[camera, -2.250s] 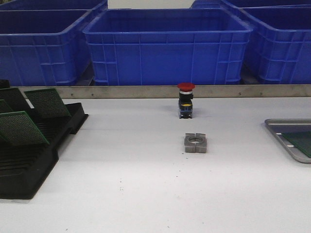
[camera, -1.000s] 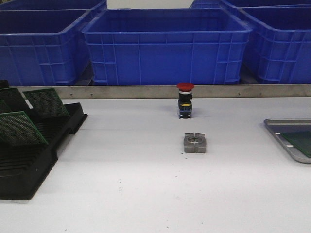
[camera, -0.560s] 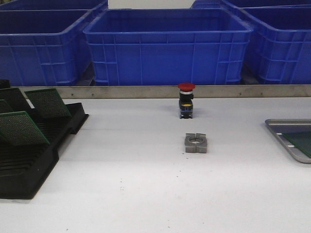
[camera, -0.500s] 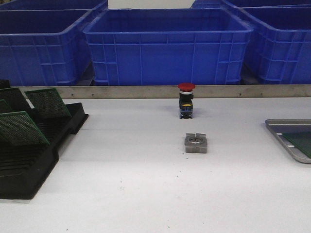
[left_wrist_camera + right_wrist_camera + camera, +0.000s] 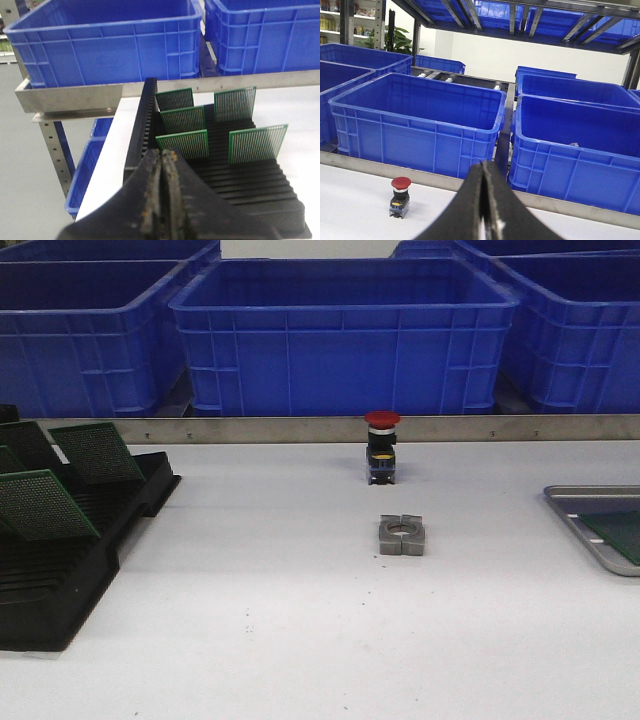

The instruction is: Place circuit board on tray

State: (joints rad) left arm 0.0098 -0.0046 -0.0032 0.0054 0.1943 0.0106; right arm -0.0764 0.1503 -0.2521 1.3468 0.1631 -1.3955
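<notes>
White table (image 5: 300, 620), grey tray (image 5: 570, 502) — green circuit board (image 5: 618, 532) inside

We see deep blue crates (image 5: 345, 335) behind a white table (image 5: 300, 620). The rack (image 5: 60, 570) is black and ribbed, and its circuit boards (image 5: 257, 143) are green with a fine grid of pale dots. The push button (image 5: 381, 447) has a red cap over a black body with a yellow band and blue base. The slotted block (image 5: 402, 535) is dull grey. The tray (image 5: 580, 502) is grey with pale ridge lines, and the circuit board (image 5: 618, 533) lying in it is green.
</notes>
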